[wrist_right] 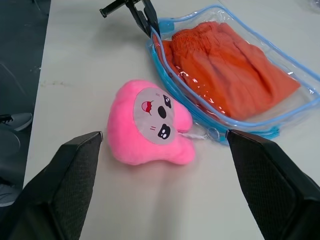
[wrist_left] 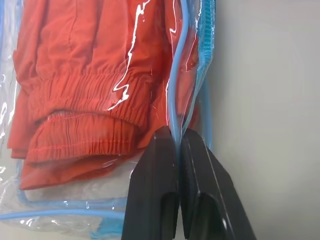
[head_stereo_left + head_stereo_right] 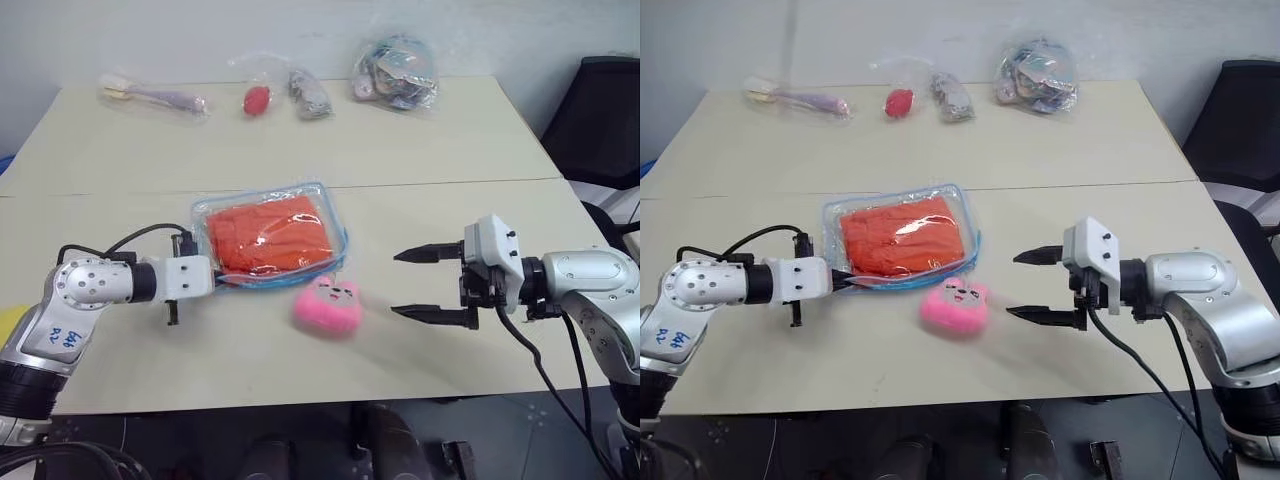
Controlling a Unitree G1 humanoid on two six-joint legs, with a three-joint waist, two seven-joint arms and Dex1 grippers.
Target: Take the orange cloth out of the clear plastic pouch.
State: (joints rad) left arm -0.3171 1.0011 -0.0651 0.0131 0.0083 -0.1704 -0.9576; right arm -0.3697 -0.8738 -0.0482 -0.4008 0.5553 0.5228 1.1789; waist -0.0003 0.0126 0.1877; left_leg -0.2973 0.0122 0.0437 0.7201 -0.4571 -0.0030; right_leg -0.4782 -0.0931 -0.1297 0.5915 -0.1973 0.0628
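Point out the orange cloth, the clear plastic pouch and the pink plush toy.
orange cloth (image 3: 268,236), left eye view, middle of fabric.
clear plastic pouch (image 3: 322,188), left eye view, blue-trimmed far corner.
pink plush toy (image 1: 150,127), right wrist view, its face.

Bright, even overhead light leaves soft shadows on the desk (image 3: 420,150) and white glare streaks across the pouch (image 2: 131,55).

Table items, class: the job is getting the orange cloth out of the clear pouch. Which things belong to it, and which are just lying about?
Belong to the job:
orange cloth
clear plastic pouch
left tool, shut on the pouch's edge

Lying about:
pink plush toy
bagged small items along the far edge
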